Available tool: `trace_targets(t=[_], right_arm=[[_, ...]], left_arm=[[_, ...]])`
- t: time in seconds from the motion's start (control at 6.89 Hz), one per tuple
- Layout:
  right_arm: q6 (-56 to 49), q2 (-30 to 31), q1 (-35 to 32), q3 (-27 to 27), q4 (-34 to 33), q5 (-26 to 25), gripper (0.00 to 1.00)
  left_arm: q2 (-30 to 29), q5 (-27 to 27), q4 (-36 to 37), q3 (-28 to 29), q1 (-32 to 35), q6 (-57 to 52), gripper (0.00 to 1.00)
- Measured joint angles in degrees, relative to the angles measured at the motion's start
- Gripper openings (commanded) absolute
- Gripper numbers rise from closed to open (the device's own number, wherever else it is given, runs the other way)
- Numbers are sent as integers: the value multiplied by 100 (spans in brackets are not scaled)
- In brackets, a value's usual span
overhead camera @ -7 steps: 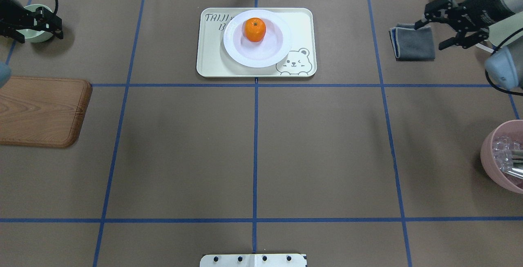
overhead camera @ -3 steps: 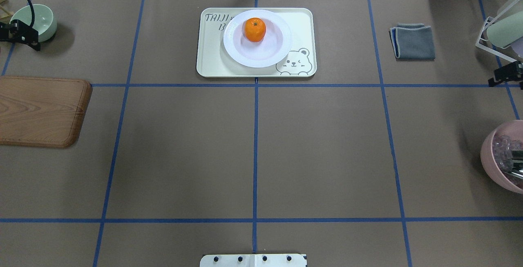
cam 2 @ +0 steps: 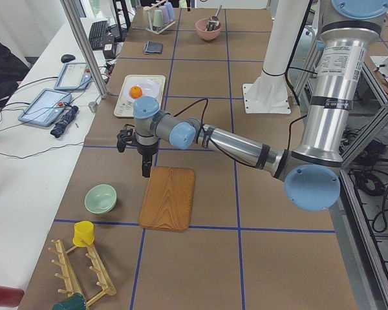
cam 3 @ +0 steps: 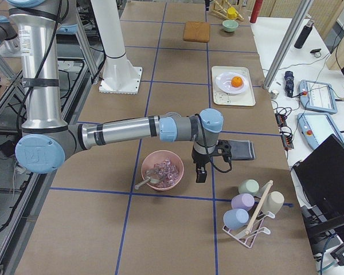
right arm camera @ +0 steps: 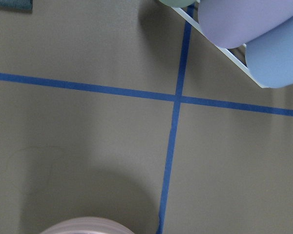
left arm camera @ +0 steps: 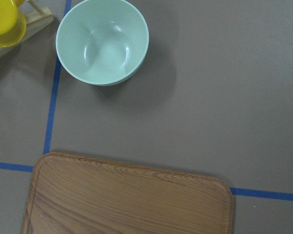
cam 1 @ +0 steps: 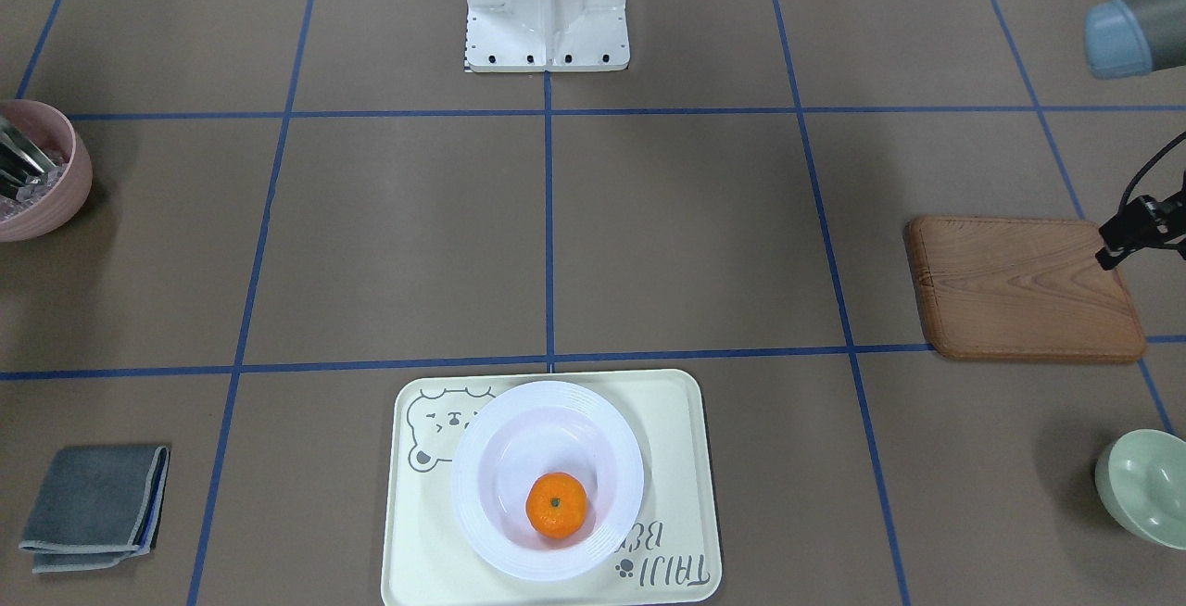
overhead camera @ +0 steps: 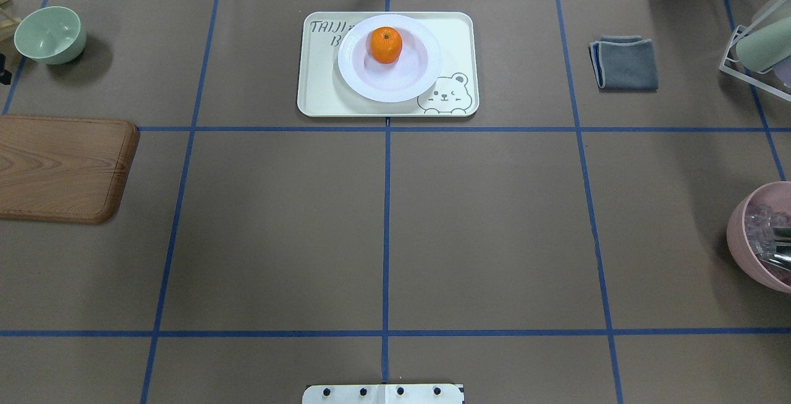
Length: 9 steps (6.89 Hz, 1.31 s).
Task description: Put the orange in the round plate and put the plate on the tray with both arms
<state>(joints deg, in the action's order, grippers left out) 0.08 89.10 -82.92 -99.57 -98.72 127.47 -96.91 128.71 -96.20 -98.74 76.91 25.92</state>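
**On the tray: orange in plate, both arms out at the table's ends**

At the bottom edge of the overhead view lies the white base plate (overhead camera: 383, 393). Mid-frame, one wooden board (overhead camera: 62, 169) sits at the left edge. One pink bowl (overhead camera: 741, 231) sits at the right edge, holding clear chunks and a metal utensil. In the upper centre rests the single tray (overhead camera: 321, 92). The one round plate (overhead camera: 395, 79) lies on it, and the one orange (overhead camera: 385, 44) sits in the plate's sunken centre, toward its far side. One pale green bowl (overhead camera: 49, 33) stands upper left and one folded grey cloth (overhead camera: 625, 64) upper right.

The plate covers part of the tray's lettering. Overhead, "TAIJI" reads whole, then only "B". The front-facing view shows the lettering upside down and gives "BE". A bear face is drawn in the tray's lower right corner.

Only the side views show the arms at length. From the left end, the left arm (cam 2: 239, 145) reaches out low, and the left gripper (cam 2: 134, 155) hangs fingers-down at the board's far end. From the right end, the right arm (cam 3: 120, 130) does likewise, with the right gripper (cam 3: 212, 163) between the pink bowl and the cloth. Both grippers are open.

That right-end view also counts four pastel cups (cam 3: 242, 201) on a rack (cam 3: 262, 207). The left wrist camera looks down on the green bowl, the board's edge and one yellow cup (left arm camera: 5, 22). The right wrist camera shows crossing blue tape lines (right arm camera: 173, 126), three cups and the pink bowl's rim.
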Motion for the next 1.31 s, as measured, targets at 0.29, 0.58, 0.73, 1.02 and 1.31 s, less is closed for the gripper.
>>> trace_targets(t=[0.29, 0.58, 0.73, 1.02, 1.31], right_arm=[[-160, 28, -112, 24, -180, -9, 100], [-166, 28, -317, 131, -204, 6, 100], [-162, 29, -416, 211, -207, 61, 100], [-160, 30, -538, 297, -210, 258, 100], [-160, 31, -575, 331, -211, 344, 100]], left_arm=[[471, 228, 80, 37, 590, -1363, 99], [818, 253, 491, 58, 1013, -2395, 99], [962, 262, 610, 60, 1138, -2622, 99], [1057, 270, 674, 90, 1204, -2737, 99], [1067, 274, 680, 113, 1206, -2743, 99]])
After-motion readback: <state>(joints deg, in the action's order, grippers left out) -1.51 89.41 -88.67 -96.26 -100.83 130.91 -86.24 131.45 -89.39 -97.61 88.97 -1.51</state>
